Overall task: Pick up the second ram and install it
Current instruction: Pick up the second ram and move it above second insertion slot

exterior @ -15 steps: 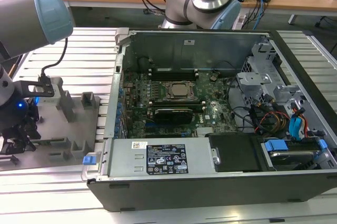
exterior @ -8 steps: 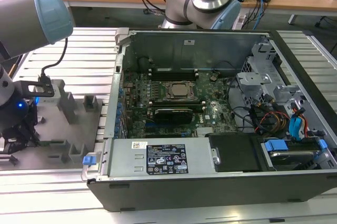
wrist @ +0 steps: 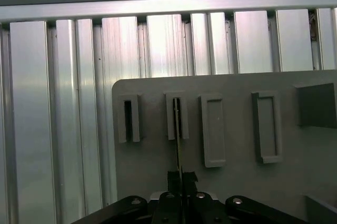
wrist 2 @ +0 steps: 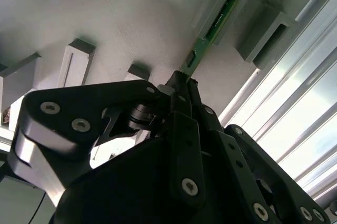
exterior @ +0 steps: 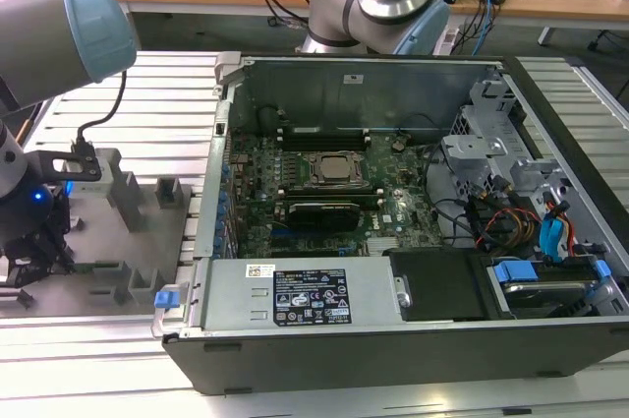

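Observation:
The second ram [wrist 2: 212, 28] is a thin green stick standing on edge in the slot of an upright grey block on the fixture plate [wrist 2: 131, 18]. My gripper [wrist 2: 181, 84] has its black fingers closed on the near end of the stick. In the first wrist view the ram [wrist: 178, 129] shows edge-on as a thin line running from the gripper [wrist: 179, 175] into the second slot of the plate [wrist: 231, 182]. In the exterior view the gripper [exterior: 34, 241] hangs low over the fixture plate [exterior: 98, 231] at the far left.
An open computer case [exterior: 393, 329] lies to the exterior view's right of the plate, with the motherboard [exterior: 324, 177] and its long black memory sockets [exterior: 324, 133] exposed. Upright grey blocks [exterior: 128, 197] stand on the plate. A ribbed metal table [wrist: 52, 129] lies beneath.

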Controlling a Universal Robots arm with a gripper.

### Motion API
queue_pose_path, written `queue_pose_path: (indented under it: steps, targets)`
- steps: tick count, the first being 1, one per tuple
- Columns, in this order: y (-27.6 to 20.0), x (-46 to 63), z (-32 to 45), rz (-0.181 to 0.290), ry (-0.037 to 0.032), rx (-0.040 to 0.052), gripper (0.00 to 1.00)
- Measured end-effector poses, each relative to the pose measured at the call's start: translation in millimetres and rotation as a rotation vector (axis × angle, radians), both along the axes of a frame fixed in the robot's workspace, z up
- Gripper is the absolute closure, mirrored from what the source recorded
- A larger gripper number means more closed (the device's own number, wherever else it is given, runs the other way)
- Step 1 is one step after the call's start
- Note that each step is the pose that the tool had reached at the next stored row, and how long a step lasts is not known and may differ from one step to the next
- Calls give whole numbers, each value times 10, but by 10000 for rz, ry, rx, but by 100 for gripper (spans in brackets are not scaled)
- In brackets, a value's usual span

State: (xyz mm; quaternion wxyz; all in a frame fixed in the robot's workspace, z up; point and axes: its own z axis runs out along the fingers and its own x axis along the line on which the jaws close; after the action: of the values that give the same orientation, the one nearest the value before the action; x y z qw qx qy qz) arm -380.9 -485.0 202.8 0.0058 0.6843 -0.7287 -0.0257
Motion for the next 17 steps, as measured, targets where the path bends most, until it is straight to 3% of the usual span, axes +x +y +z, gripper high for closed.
queue_pose_path:
  steps: [7,17]
  targets:
    - [0,1,5,0,-4,3,87]
    - [0,0,99,0,-2,1,87]
